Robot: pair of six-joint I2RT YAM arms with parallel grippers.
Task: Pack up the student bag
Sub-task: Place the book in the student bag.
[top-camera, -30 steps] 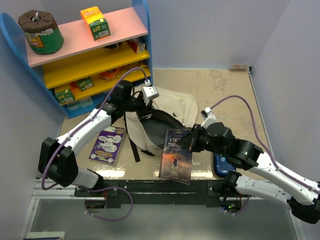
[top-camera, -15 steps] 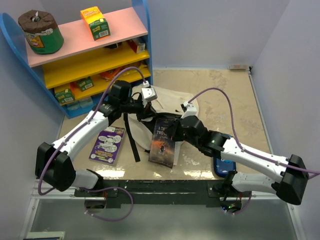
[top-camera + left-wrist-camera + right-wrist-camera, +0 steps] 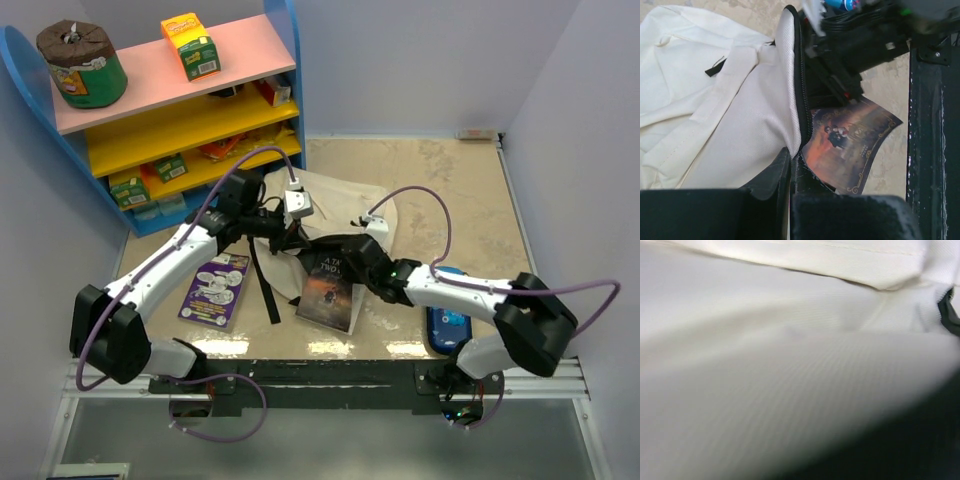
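Observation:
The beige student bag point(image 3: 335, 205) lies mid-table with its black-lined mouth facing the near edge. My left gripper point(image 3: 287, 234) is shut on the bag's zippered rim and holds the mouth up; in the left wrist view its fingers point(image 3: 790, 175) pinch the rim of the bag point(image 3: 715, 125). My right gripper point(image 3: 352, 263) is opening at the top of a dark book point(image 3: 328, 290), whose top edge sits at the bag's mouth. The left wrist view shows that book point(image 3: 850, 145) under the right gripper point(image 3: 840, 75). The right wrist view shows only bag fabric point(image 3: 790, 340); its fingers are hidden.
A purple booklet point(image 3: 215, 287) lies left of the bag next to a black strap point(image 3: 262, 285). A glossy blue pencil case point(image 3: 447, 322) lies at the near right under the right arm. A coloured shelf point(image 3: 180, 130) with boxes stands at the back left. Walls close in on both sides.
My right arm has swung left and down with the book, lowering its top edge at the bag's mouth. My left gripper has kept its hold on the rim.

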